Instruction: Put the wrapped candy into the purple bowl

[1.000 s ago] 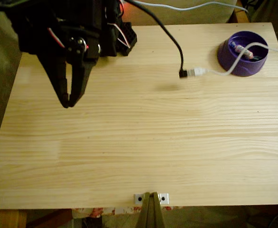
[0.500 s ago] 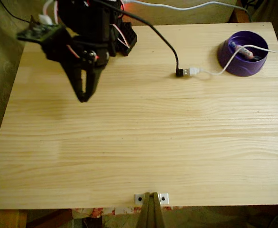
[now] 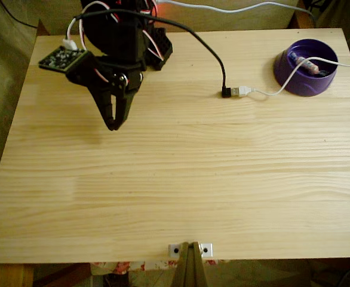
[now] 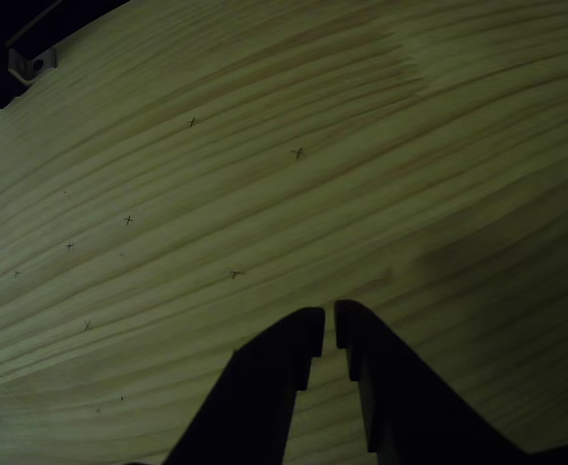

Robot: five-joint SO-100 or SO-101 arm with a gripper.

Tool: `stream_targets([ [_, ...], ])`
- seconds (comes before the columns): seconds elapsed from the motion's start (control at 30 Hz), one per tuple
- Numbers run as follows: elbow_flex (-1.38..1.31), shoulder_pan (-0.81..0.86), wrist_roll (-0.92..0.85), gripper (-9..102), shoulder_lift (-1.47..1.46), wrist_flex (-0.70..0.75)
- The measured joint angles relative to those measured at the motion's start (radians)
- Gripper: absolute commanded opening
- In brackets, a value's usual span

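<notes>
We see a hobby setup at home: a bare pine table, loose USB cables trailing across it, a floral cloth under its near edge, and a pale cushion behind its far edge.

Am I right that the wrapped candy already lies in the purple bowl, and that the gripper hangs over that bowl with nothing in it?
Not quite: the wrapped candy does lie in the purple bowl, and the gripper holds nothing, but in the fixed view it hangs over bare wood near the table's far left, well away from the bowl at far right.
</notes>
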Motion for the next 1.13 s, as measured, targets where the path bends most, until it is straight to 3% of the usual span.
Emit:
stream_targets([
  [1.13, 0.0, 0.026, 0.049, 1, 0.0, 0.0],
])
